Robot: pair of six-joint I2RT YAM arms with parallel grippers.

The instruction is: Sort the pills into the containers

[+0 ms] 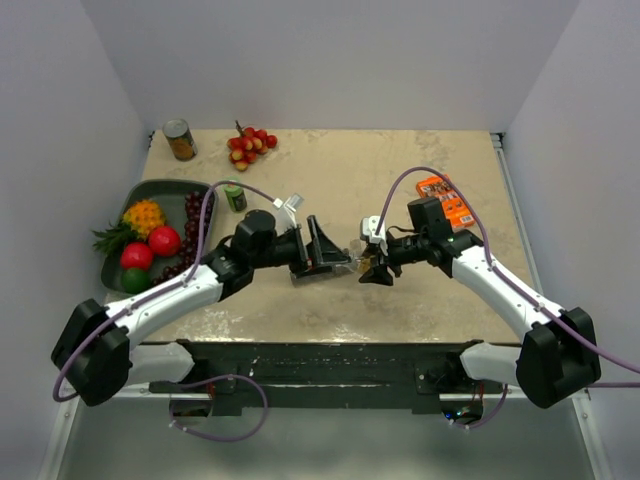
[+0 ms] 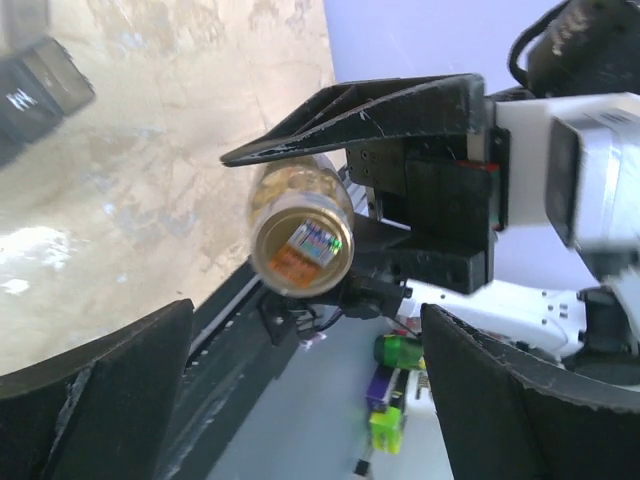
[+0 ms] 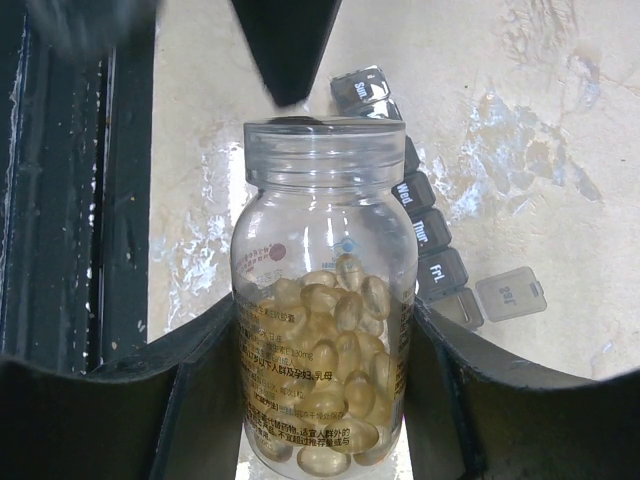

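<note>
From above, made out the bottle (image 1: 357, 256) only as a pale sliver between the two grippers, over the middle of the table (image 1: 400, 180) towards its near edge. Could see the pills there only as a small yellowish patch. Found only a greyish edge of the strip of compartments from above, the rest hidden beneath the arms.

Saw that strip of compartments (image 3: 432, 245) clearly only from the right wrist, lying flat on the table behind the bottle and largely covered by it. Read Sun, Wed, Thur and Fri on its lids, the rest hidden, with one lid (image 3: 510, 296) at the end folded open. Saw the pills (image 3: 340, 340) plainly there, a yellowish heap filling the lower half of the capped bottle.

Found the right gripper (image 3: 325, 345) closed on the bottle's lower body, a finger pressed to each side. Found the left gripper (image 2: 305, 400) spread wide with nothing between its fingers. From its wrist, saw the bottle's round end ahead, clamped in black fingers.

Noted a dark wedge (image 3: 285, 50) just above the cap; could not tell whether touching. Could not identify a blurred grey block (image 2: 45, 85) at the left wrist view's upper left.
</note>
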